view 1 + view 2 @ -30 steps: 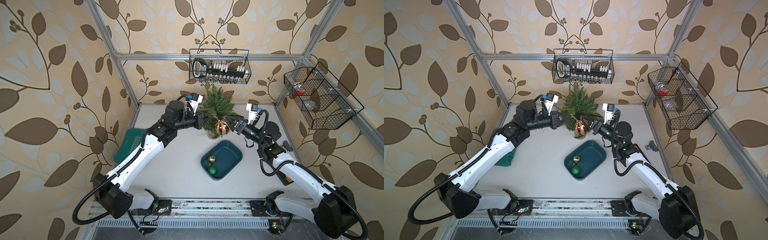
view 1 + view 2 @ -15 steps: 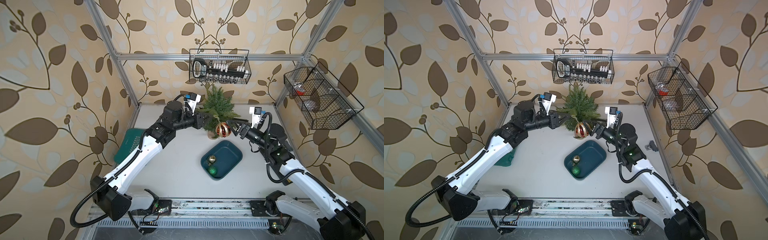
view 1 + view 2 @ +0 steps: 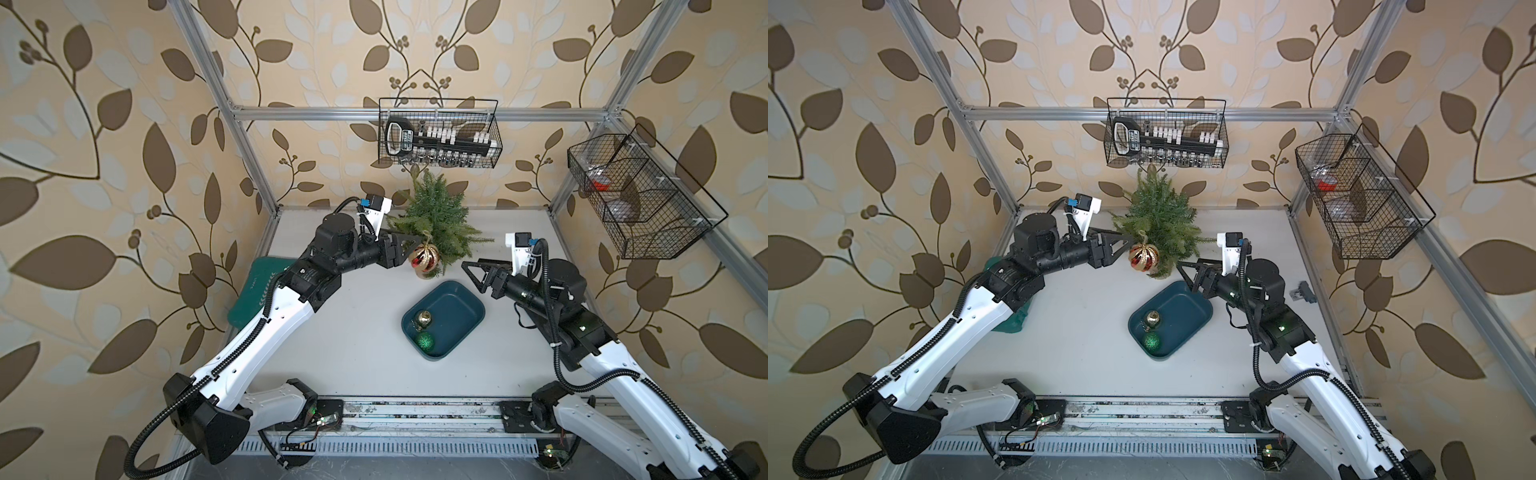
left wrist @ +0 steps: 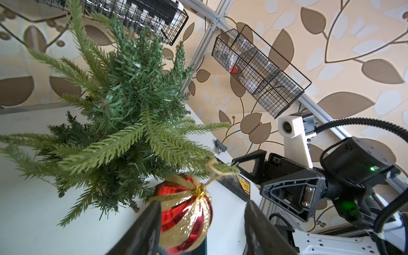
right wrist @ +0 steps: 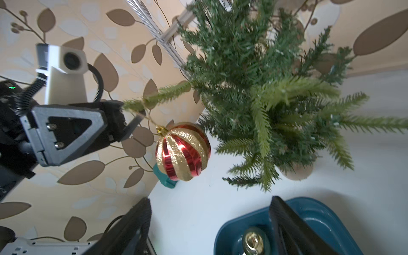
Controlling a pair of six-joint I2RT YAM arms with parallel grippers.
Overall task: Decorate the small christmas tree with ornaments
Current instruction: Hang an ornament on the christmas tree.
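Your left gripper (image 3: 412,252), jaws parted and holding nothing, sits beside the red-and-gold bauble (image 3: 424,257) hanging on the small christmas tree (image 3: 436,216). Your right gripper (image 3: 471,262) gapes empty.

Bright, even light, soft shadows, wide-angle bending at the edges, slight right-wrist blur on the tree (image 5: 242,55).

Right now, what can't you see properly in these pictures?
- Tree base: top views, mostly hidden under branches.
- Gold bauble: right wrist view, cut off by the picture's edge.
- Green bauble: outside both wrist views.
- Side basket contents: top views, too small behind mesh.
- Mat: top views, partly behind the left arm.
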